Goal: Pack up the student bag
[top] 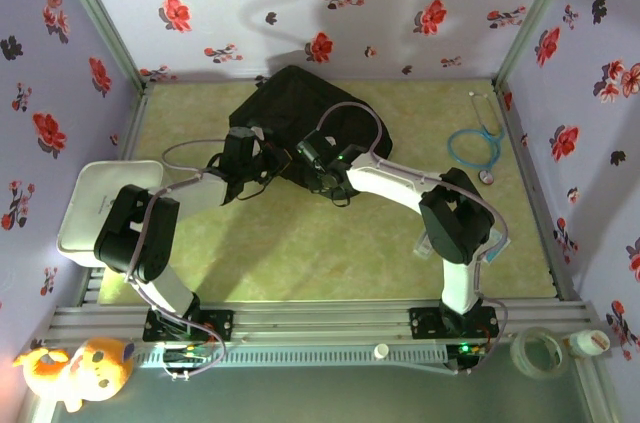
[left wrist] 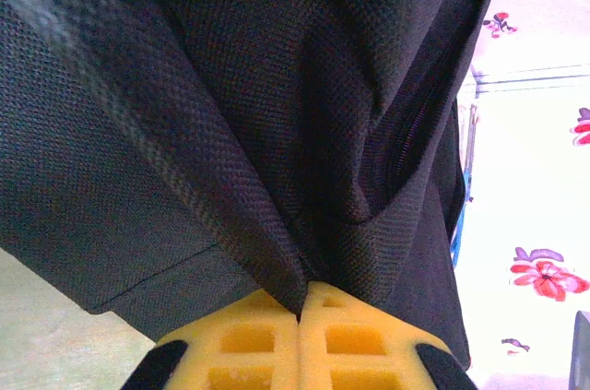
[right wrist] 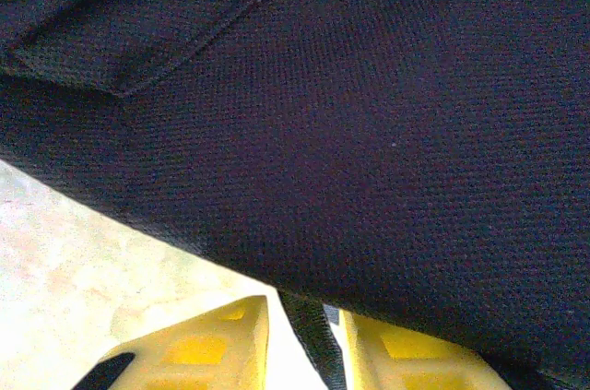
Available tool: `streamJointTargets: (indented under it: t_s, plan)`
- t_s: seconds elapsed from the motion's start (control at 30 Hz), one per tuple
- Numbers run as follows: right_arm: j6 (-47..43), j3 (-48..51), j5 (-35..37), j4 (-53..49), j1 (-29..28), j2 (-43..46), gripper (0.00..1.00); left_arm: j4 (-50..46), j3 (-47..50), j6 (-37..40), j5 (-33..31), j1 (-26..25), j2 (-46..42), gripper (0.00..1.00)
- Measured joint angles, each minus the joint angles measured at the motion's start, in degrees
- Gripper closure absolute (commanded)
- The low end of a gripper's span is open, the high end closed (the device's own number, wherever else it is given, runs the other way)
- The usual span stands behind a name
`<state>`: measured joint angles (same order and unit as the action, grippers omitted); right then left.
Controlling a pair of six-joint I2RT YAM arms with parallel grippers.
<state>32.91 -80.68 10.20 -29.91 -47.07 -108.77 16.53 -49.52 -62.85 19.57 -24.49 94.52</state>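
While left end effector [left wrist: 300, 305] pinches student bag [top: 300, 108] fold, right end effector [right wrist: 304, 314] stands ajar around strap [right wrist: 315, 353].

My left gripper [left wrist: 300, 312] pinches a fold of the student bag [left wrist: 212, 104], yellow jaws pressed together beneath it. The bag's zip [left wrist: 408, 136] runs just right of the fold.

You can read no text, label, brand, number or sign anywhere here, not even on the student bag [top: 295, 93].

black student bag [top: 290, 98], slumped, far centre
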Motion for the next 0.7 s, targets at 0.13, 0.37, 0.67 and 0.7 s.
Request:
streamJointTargets:
  t_s: [0.13, 0.37, 0.67, 0.7]
  plan:
    - [-1.14, -0.04, 2.32, -1.97, -1.14, 0.0, 0.71, -0.72, -0.37, 0.0, 0.0, 0.0, 0.0, 1.0]
    - [-1.42, 1.01, 3.34, -3.23, -1.97, 0.07, 0.62, -0.76, -0.39, 0.0, 0.0, 0.0, 0.0, 1.0]
    - [-2.34, -1.33, 4.76, -3.3, -1.97, -0.96, 0.72, -1.2, -0.7, 0.0, 0.0, 0.0, 0.0, 1.0]
    - [-2.6, -2.05, 4.94, -3.32, -1.97, -1.4, 0.74, -1.2, -0.7, 0.0, -0.02, 0.0, 0.0, 1.0]
